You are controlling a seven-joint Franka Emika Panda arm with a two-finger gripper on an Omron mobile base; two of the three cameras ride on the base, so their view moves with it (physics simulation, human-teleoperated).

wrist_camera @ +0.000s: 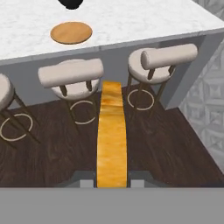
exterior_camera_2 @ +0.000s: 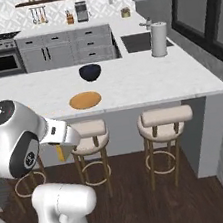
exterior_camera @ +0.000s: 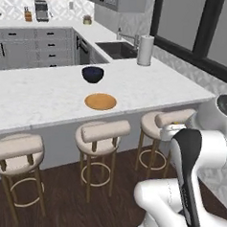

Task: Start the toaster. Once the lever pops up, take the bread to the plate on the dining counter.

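Toasted golden bread (wrist_camera: pixel 112 140) stands edge-on between the closed jaws of the gripper (wrist_camera: pixel 112 181), pinched at its upper edge and carried above counter height over the dark floor, near the stools (wrist_camera: pixel 72 76) fronting the dining counter (wrist_camera: pixel 144 22). Beyond the overhang, the orange-brown plate (wrist_camera: pixel 71 33) waits on the marble, with a dark bowl (exterior_camera: pixel 92 74) just behind it. Bread of this kind is likely light, fairly stiff and crumbly, so a gentle hold across its flat faces near one edge suits it. Delivery is not yet done: the slice must move forward to the plate first.
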